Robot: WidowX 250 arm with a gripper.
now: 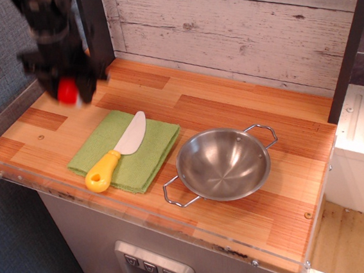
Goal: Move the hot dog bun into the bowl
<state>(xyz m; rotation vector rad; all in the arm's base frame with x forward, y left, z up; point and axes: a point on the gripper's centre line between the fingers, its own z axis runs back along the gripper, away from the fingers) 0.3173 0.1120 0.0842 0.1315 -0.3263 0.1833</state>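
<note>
My gripper [68,92] is at the far left, blurred by motion, raised above the wooden counter. It is shut on the hot dog bun [67,91], whose glossy red side shows between the fingers. The steel bowl [223,163] with two wire handles sits on the counter to the right of the middle, well away from the gripper, and holds nothing.
A green cloth [126,149] lies left of the bowl with a white toy knife with a yellow handle [114,155] on it. A dark post [95,28] stands just right of the arm. A plank wall [236,28] backs the counter [231,112].
</note>
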